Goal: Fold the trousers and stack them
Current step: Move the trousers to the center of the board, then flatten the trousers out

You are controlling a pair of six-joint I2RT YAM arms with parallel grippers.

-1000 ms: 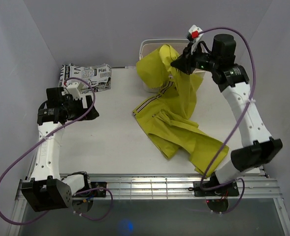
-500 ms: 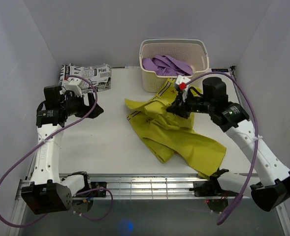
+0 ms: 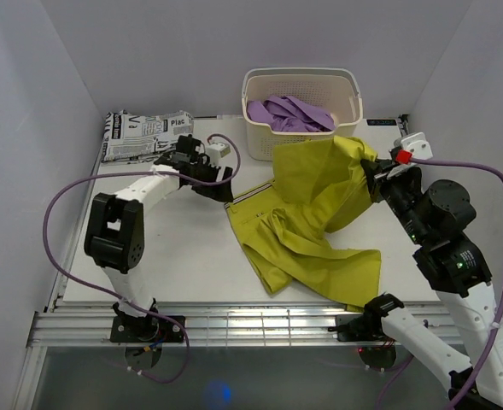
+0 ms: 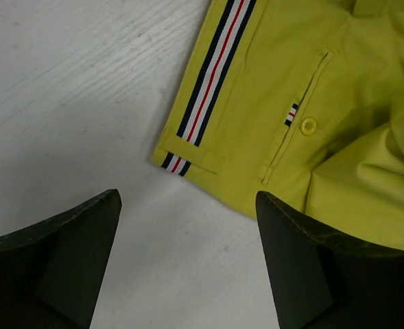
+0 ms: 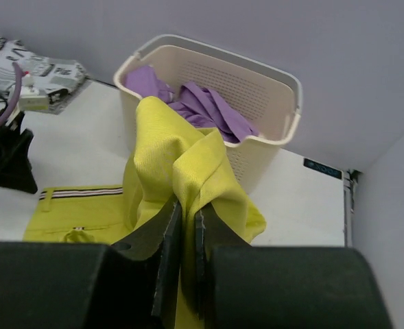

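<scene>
**While your right gripper (image 3: 371,179) holds up a fold of the trousers (image 3: 307,224), your left gripper (image 3: 220,188) hangs open**

Where the cloth rises toward the right edge of the table (image 3: 166,248), your right gripper (image 5: 186,214) has its jaws pressed together on a bunched yellow fold. It holds that fold up off the table, just in front of the basket (image 3: 302,73) at the far edge. The rest of the trousers (image 5: 166,147) drapes down from that pinch and spreads over the right half of the table, with one leg reaching toward the near right corner. A flat end with a dark, white and red stripe lies toward the middle of the table, and a buttoned pocket slit sits beside it on the trousers (image 4: 339,103). Your left gripper (image 4: 186,203) hovers low over the table just beside that striped end, its jaws wide apart with only bare table showing between them. A purple garment (image 3: 289,113) lies in the basket (image 5: 284,79), and a newspaper-print garment (image 3: 144,132) lies folded at the far left corner
</scene>
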